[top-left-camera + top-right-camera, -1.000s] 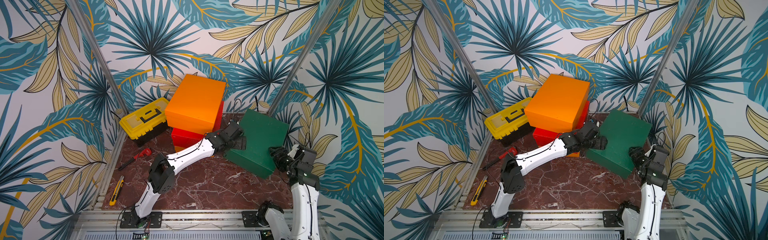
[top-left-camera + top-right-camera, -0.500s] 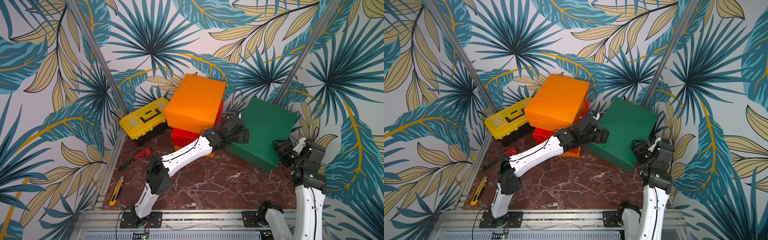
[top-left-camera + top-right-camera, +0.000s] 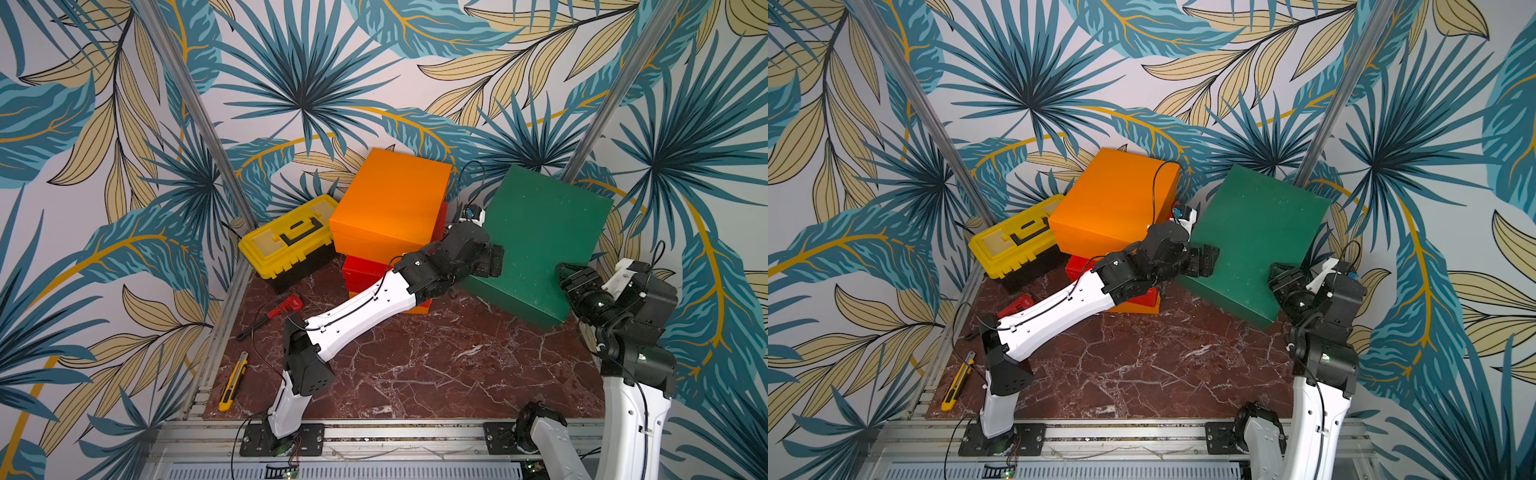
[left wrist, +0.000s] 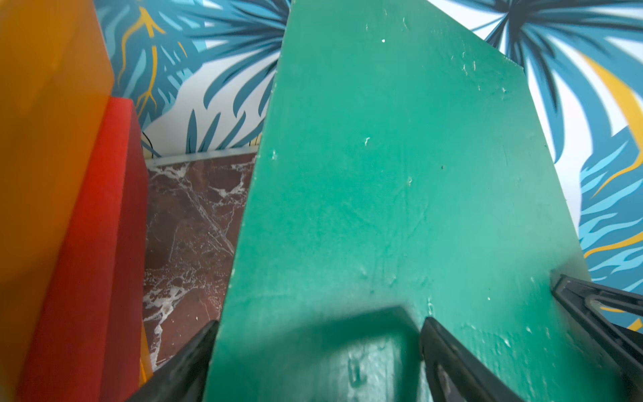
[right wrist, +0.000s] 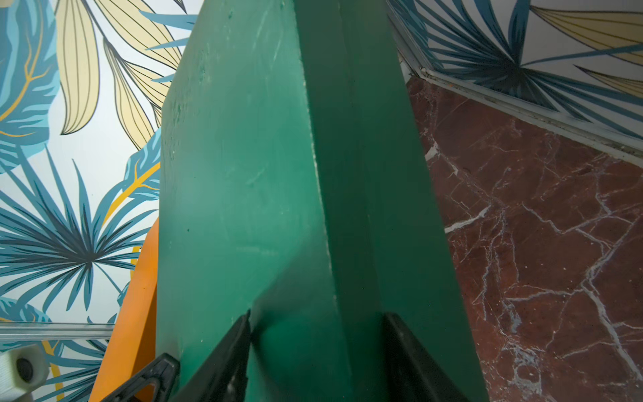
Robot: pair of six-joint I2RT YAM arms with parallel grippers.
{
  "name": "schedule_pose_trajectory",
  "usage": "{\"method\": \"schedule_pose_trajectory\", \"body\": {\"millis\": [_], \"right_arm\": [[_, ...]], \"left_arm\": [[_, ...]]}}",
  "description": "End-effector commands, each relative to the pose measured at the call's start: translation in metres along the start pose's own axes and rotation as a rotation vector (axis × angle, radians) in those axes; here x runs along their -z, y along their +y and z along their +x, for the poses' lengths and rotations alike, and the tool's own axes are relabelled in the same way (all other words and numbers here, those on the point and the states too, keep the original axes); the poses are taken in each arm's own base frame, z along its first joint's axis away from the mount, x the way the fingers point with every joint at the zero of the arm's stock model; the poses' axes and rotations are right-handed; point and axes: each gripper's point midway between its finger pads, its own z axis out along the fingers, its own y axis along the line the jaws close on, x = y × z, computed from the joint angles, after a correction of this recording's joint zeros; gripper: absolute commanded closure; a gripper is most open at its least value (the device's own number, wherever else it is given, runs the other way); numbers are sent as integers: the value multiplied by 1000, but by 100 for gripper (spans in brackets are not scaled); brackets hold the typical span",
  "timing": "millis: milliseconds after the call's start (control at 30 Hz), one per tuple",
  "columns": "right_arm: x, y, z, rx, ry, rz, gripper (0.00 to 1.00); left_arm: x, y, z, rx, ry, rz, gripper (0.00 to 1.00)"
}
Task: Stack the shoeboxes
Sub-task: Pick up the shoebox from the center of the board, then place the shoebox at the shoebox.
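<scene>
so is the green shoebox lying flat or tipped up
Tipped up: the green shoebox slants steeply in both top views, held by the left tool and right tool.

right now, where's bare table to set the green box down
Widest bare patch: front-centre marble table, bordered by the left arm, the right arm's base and the green shoebox. Back is crowded: yellow toolbox, stacked shoeboxes. The left edge holds a red tool and utility knife.
</scene>
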Motion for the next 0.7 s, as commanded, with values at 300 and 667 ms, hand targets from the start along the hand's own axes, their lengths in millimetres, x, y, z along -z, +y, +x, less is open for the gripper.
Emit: {"method": "schedule_pose_trajectory", "body": {"millis": [300, 667], "right_arm": [[38, 101, 31, 23, 244, -379, 42], [45, 137, 26, 65, 261, -448, 43]], "left_arm": [[76, -160, -7, -58, -58, 491, 12], [92, -167, -21, -95, -105, 491, 12]]}}
